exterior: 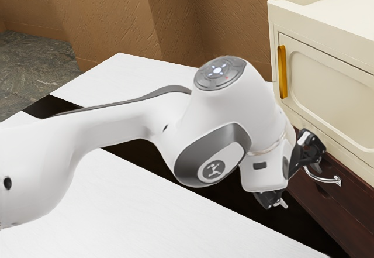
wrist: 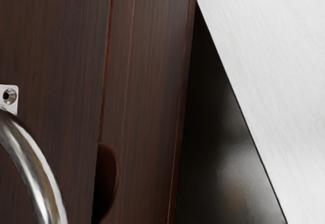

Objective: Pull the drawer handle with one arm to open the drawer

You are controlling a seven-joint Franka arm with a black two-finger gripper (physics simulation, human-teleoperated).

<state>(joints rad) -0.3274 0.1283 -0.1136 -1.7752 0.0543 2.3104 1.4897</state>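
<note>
From where I stand, the pale arm (exterior: 117, 112) comes in from the exterior view's left and bends down over the table (exterior: 111, 217), so that its gripper (exterior: 300, 184) can get at a handle set low on the dark wooden part of the cabinet (exterior: 346, 115). The claw is wide open — one finger on the far side, its mate on the near side, plenty of room between — and it has hold of nothing. That spread makes sense to me: a curved bar needs space to slip in before anything can squeeze it.

The metal handle (exterior: 336, 181) is at the exterior view's right, fixed to the front of the drawer (exterior: 363, 200) and close by the far finger. It bows out from the wood, which should leave a fingertip somewhere to hook behind. (Somebody was thinking of hands when they fitted it.) The amber grip (exterior: 283, 72) above belongs to the cream door, and I'd leave that alone.

The drawer looks shut to me, with only a thin seam beside its front in the wrist view. I'd say this is the lining-up stage: the hand probably needs to centre on the bar, then close, then draw straight back — a lopsided pinch might slide off that smooth, rounded metal.
</note>
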